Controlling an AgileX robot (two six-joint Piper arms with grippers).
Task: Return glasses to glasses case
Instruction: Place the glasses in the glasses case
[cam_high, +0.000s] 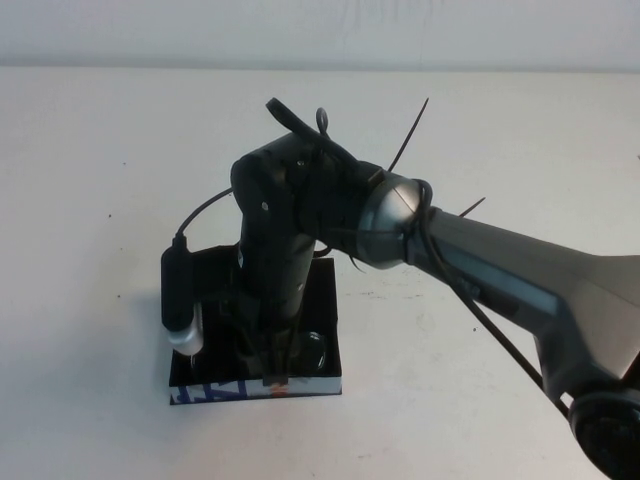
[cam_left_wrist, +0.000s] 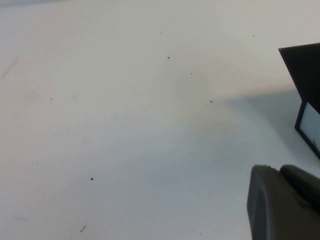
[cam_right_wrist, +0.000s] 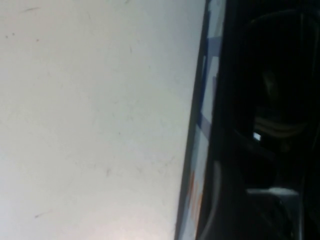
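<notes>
Broad bare white table lies open left of the glasses case. The left gripper shows only in its wrist view, low over the table beside the case's flap; it is shut. The right gripper reaches down into the case; its grip cannot be told. A lens of the glasses glints inside the case, near its printed front edge.
</notes>
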